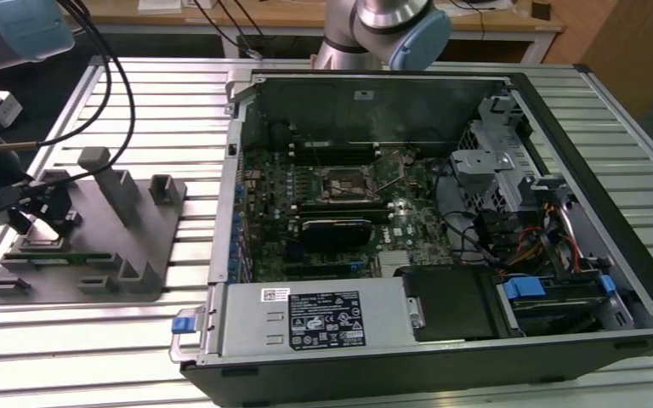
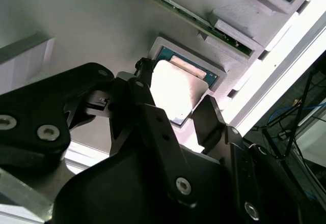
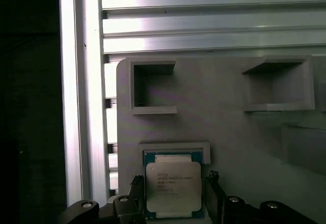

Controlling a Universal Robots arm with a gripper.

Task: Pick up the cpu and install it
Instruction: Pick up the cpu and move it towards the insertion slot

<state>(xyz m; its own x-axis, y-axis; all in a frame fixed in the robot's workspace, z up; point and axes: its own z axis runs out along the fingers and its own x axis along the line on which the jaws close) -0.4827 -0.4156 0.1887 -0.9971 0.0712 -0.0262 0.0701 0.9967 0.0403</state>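
The cpu (image 3: 173,188), a flat square chip with a shiny silver top on a green rim, lies seated in a shallow recess of the grey fixture (image 1: 133,246); its top glares white (image 2: 178,89) in the second wrist view. My gripper (image 1: 37,212) hangs over that recess at the exterior view's left. It is open (image 3: 173,180), with one black fingertip (image 3: 136,183) on each side of the chip, close to its edges. The motherboard's black socket (image 1: 343,183) with its metal frame sits inside the open computer case (image 1: 451,85).
The fixture carries upright grey posts (image 1: 105,183) and empty pockets (image 3: 153,86). A thin green board (image 1: 60,255) lies on it beside the chip. The slatted metal table (image 1: 77,340) runs under everything. Another arm's blue-capped joint (image 1: 417,38) stands behind the case.
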